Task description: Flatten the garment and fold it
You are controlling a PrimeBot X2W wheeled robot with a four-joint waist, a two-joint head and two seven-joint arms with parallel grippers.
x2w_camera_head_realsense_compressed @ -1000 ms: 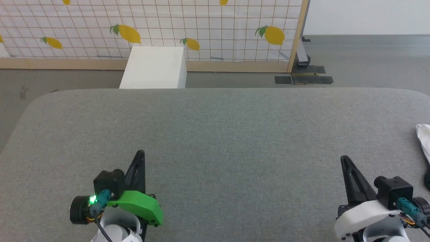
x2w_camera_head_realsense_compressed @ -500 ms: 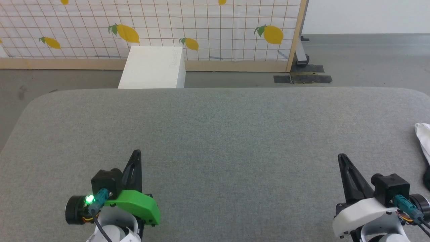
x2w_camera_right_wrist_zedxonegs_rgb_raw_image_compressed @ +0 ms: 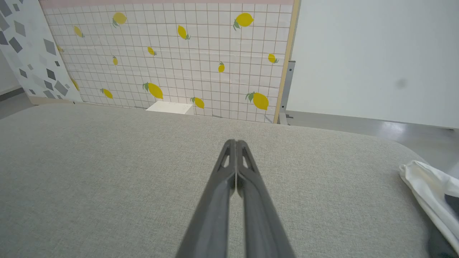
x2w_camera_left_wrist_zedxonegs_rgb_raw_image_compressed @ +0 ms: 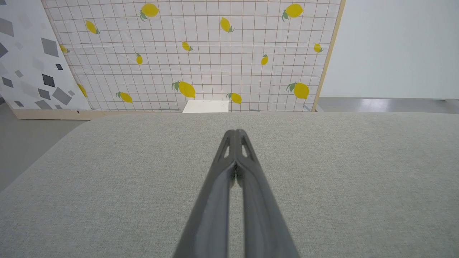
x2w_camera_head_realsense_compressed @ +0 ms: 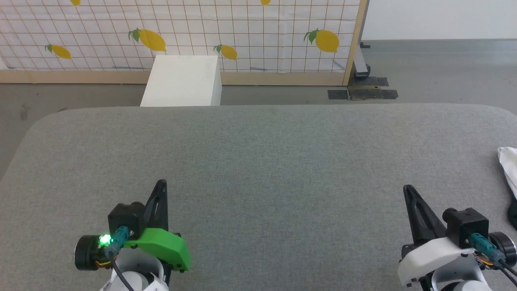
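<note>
The garment (x2w_camera_head_realsense_compressed: 509, 167) lies at the right edge of the grey table (x2w_camera_head_realsense_compressed: 262, 161), a white crumpled fold with a dark part below it; most of it is out of frame. The right wrist view shows the garment (x2w_camera_right_wrist_zedxonegs_rgb_raw_image_compressed: 430, 193) at its lower right, white cloth over a black patch. My right gripper (x2w_camera_head_realsense_compressed: 407, 189) hovers over the table to the garment's left, fingers pressed together and holding nothing, as the right gripper (x2w_camera_right_wrist_zedxonegs_rgb_raw_image_compressed: 236, 142) also looks from its wrist. My left gripper (x2w_camera_head_realsense_compressed: 161, 182) is shut and empty near the front left; the left gripper (x2w_camera_left_wrist_zedxonegs_rgb_raw_image_compressed: 235, 132) points across bare fabric.
A white box (x2w_camera_head_realsense_compressed: 181, 82) stands on the floor behind the table's far edge. Behind it runs a lemon-print grid screen (x2w_camera_head_realsense_compressed: 242, 32) on a wooden frame. Grey floor and black tape patches (x2w_camera_head_realsense_compressed: 363, 93) lie at the back right.
The whole head view has shifted slightly, so the camera has moved. Both grippers stay shut and keep their places over the table. The garment has not moved.
</note>
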